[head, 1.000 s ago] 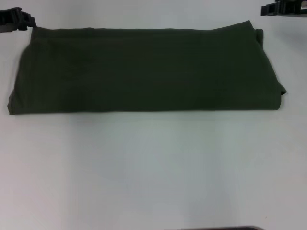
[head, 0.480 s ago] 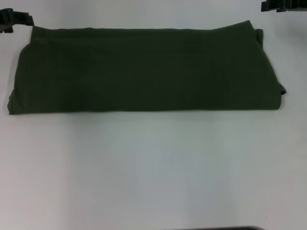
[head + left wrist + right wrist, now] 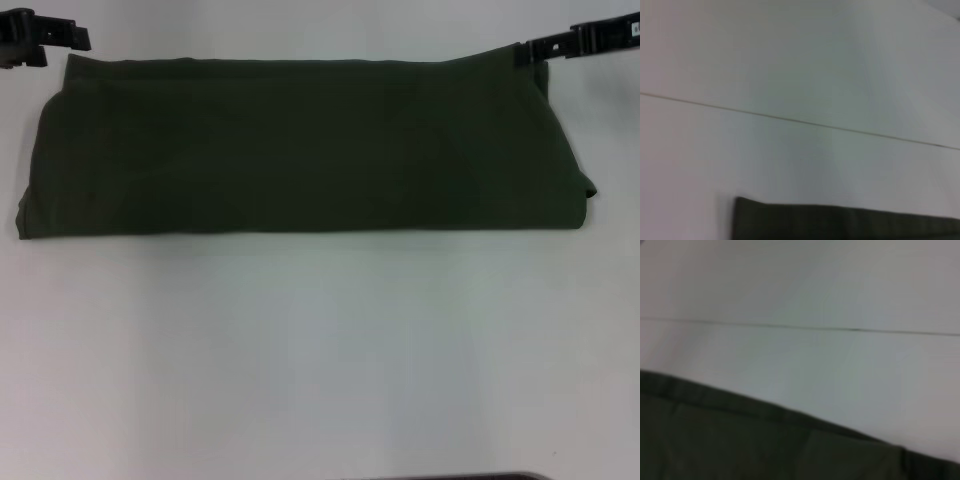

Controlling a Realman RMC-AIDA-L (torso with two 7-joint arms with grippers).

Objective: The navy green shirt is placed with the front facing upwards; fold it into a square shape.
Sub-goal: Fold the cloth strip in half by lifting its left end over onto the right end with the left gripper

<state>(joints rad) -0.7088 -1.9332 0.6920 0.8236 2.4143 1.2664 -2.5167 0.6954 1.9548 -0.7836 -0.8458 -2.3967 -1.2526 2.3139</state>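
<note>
The navy green shirt (image 3: 305, 145) lies flat on the white counter (image 3: 320, 350), folded into a long band. The left gripper (image 3: 45, 38) hovers just beside the band's far left corner, the right gripper (image 3: 560, 45) at its far right corner. Whether either one's fingers are clenched or released, I cannot tell.

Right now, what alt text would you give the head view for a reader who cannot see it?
A navy green shirt, folded into a long horizontal band, lies on a white table. The left hand hangs just off its far left corner, and the right hand reaches its far right corner.
</note>
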